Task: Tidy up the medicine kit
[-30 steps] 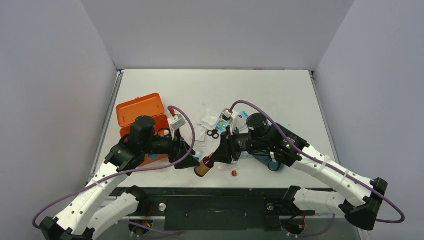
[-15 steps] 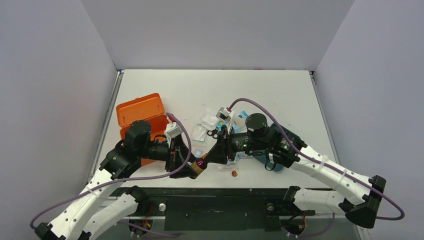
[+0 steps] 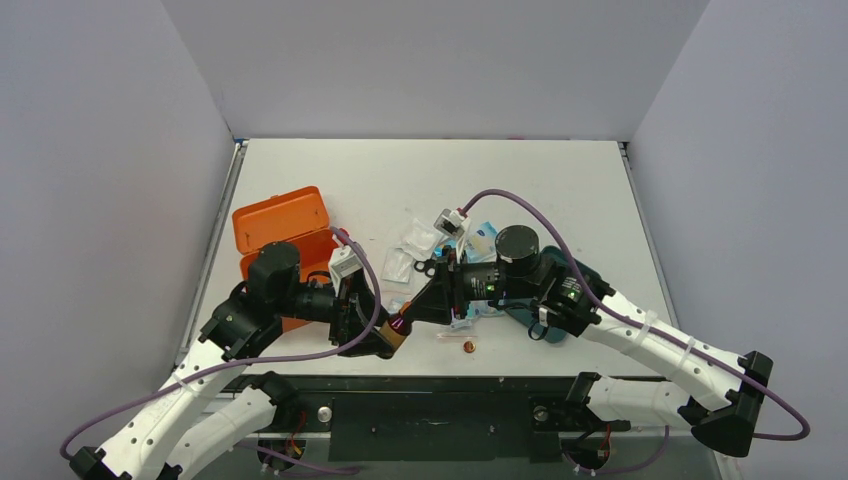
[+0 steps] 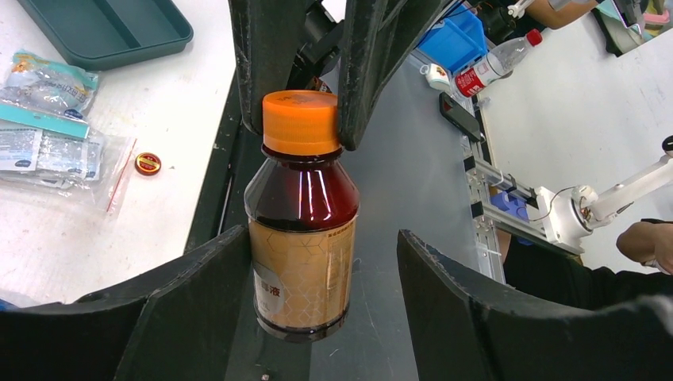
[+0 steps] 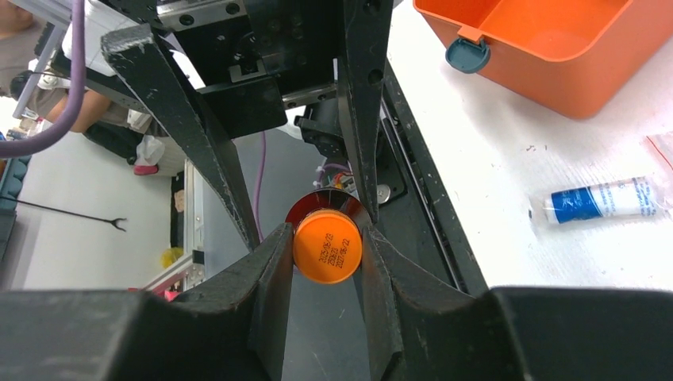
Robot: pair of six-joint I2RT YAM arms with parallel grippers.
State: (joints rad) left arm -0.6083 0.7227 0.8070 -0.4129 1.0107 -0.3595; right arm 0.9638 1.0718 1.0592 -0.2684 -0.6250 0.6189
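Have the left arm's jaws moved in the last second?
Yes. The left gripper, jaws apart, slid toward the table's near edge, away from the orange medicine kit, straddling the bottle clamped by the right gripper.

Top view is bright and evenly lit from overhead. The white desk (image 3: 560, 180) looks clean, with only soft, faint shadows on it, no harsh glare. Left wrist cam is sharp on the bottle (image 4: 301, 238), and there are vertical glare streaks on its dark glass. The left claw (image 4: 321, 242) at the bottom edge is just black and a bit soft. On the right wrist cam the desk at the right is nearly blown out. The right claw (image 5: 327, 238) up close is dark and blurry, but the cap (image 5: 327, 248) is crisp.
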